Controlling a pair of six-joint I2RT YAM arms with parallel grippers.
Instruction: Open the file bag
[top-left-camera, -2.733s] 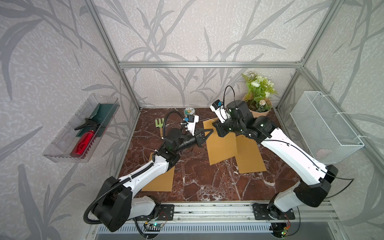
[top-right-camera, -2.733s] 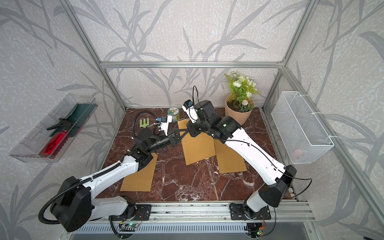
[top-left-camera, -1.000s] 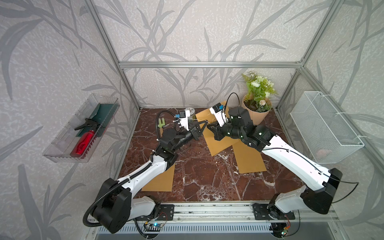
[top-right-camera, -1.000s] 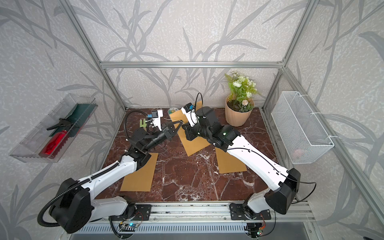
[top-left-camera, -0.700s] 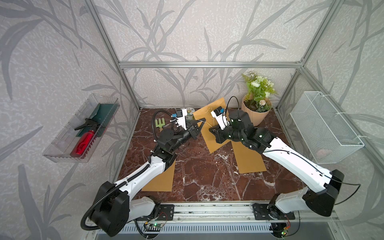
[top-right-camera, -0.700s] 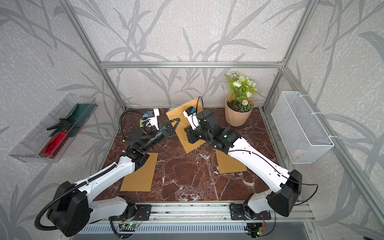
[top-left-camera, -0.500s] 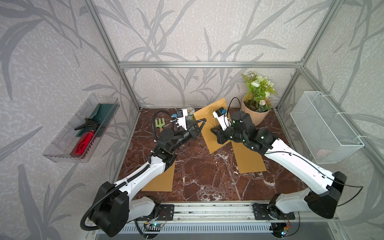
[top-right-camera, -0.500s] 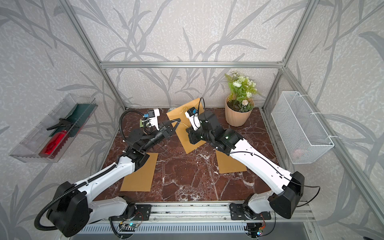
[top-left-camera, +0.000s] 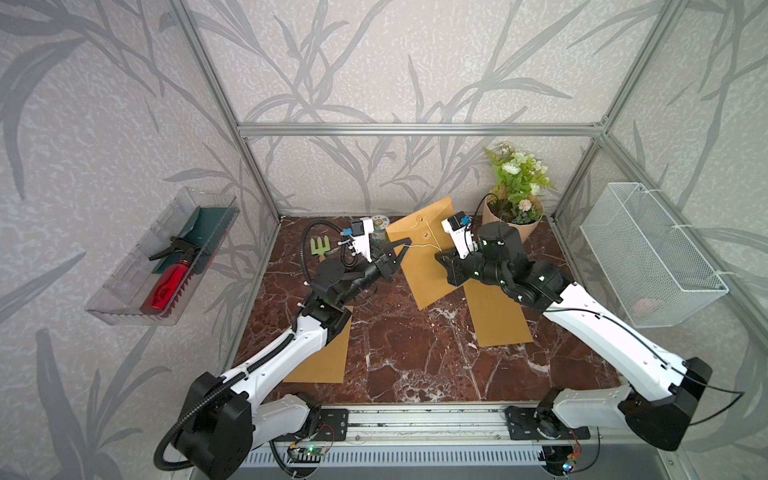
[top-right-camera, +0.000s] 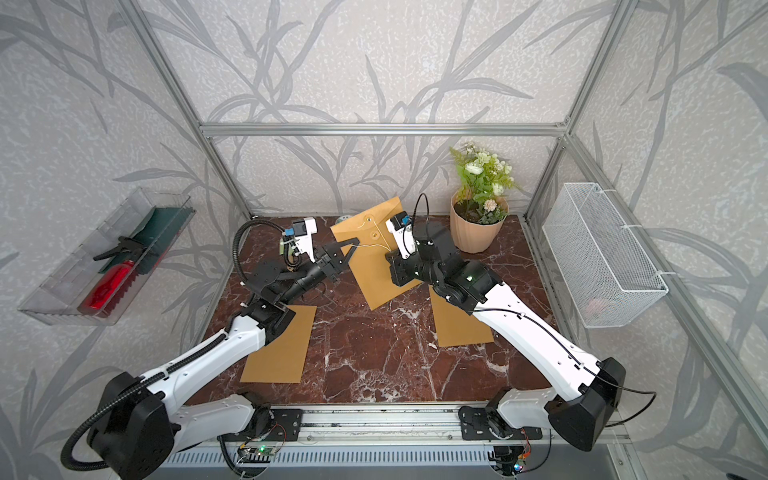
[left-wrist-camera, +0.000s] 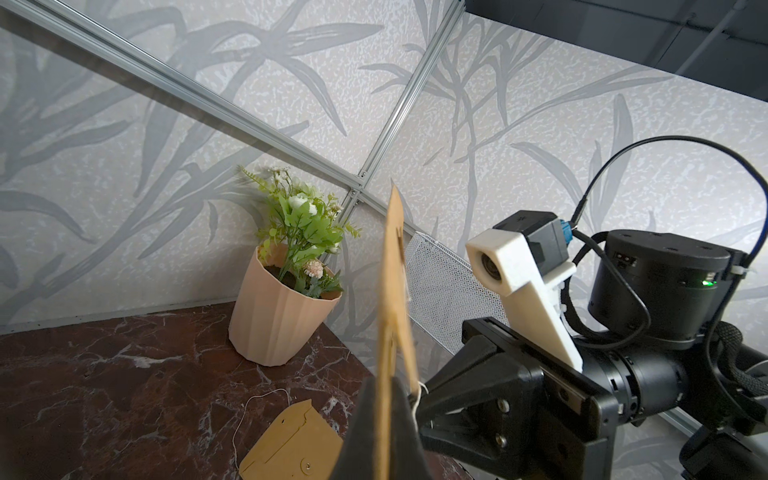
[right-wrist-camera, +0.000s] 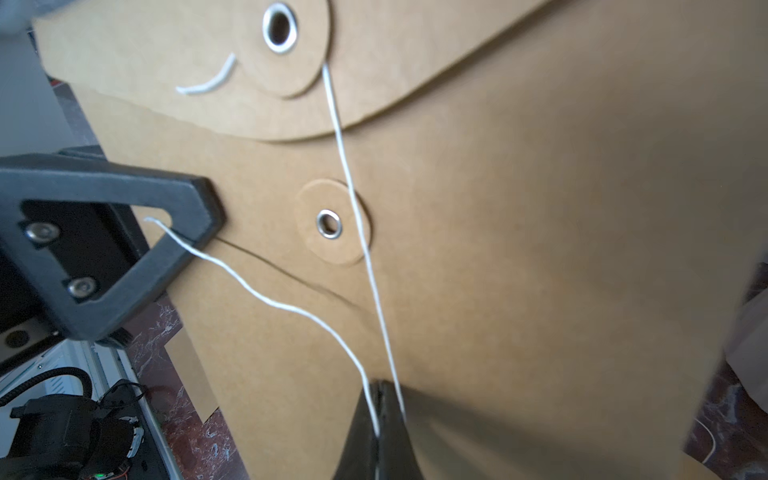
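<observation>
Toward the back of the marble table (top-left-camera: 395, 353), in both top views, a kraft file bag (top-left-camera: 419, 274) is held tilted off the surface. Its edge nearest the left arm is clamped by the left gripper (top-left-camera: 405, 243), and its white string (top-left-camera: 419, 246) is pinched by the right gripper (top-left-camera: 437, 256). In the left wrist view, the bag is seen edge-on between closed fingers, with a potted plant (left-wrist-camera: 282, 316) behind. In the right wrist view, the string is stretched from the flap's eyelet (right-wrist-camera: 280, 27) past the lower eyelet (right-wrist-camera: 329, 224) into the shut jaws.
</observation>
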